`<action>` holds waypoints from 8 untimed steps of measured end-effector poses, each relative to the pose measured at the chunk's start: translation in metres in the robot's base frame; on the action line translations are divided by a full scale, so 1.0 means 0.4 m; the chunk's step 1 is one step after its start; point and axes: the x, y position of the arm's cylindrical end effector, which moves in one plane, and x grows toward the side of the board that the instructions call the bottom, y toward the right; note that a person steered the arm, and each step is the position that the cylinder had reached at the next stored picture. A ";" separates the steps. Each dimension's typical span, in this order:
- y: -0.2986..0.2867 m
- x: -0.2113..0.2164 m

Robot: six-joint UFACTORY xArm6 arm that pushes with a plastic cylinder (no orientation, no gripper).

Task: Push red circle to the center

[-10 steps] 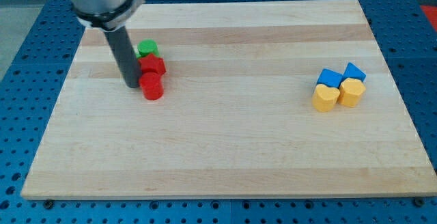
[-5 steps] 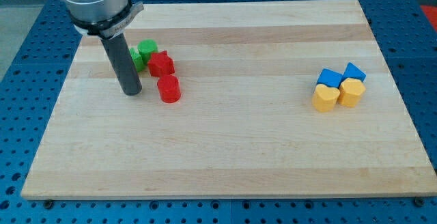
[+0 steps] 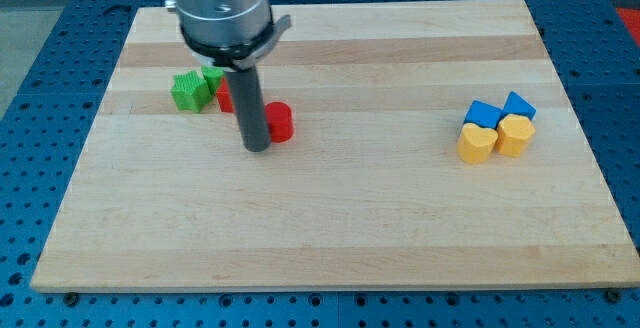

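The red circle (image 3: 280, 122) stands on the wooden board (image 3: 330, 208), left of the middle. My tip (image 3: 257, 147) is down on the board, touching the circle's left lower side. The rod rises in front of a second red block (image 3: 226, 96), hiding most of it. Two green blocks sit just left of that: a larger one (image 3: 188, 92) and a smaller one (image 3: 212, 76) behind it.
At the view's right stands a tight cluster: two blue blocks (image 3: 484, 114) (image 3: 518, 105) behind a yellow heart-like block (image 3: 477, 142) and a yellow block (image 3: 516, 134). The blue perforated table (image 3: 40, 68) surrounds the board.
My tip has moved right, from left of the red blocks to beside the red circle. The red circle has slid right, away from the other red block. A second green block is now uncovered.
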 end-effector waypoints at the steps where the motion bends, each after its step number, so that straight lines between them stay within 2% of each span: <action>1: 0.070 0.000; 3: -0.051 0.109; 4: -0.034 -0.007; 6: -0.005 -0.037; 8: 0.096 -0.052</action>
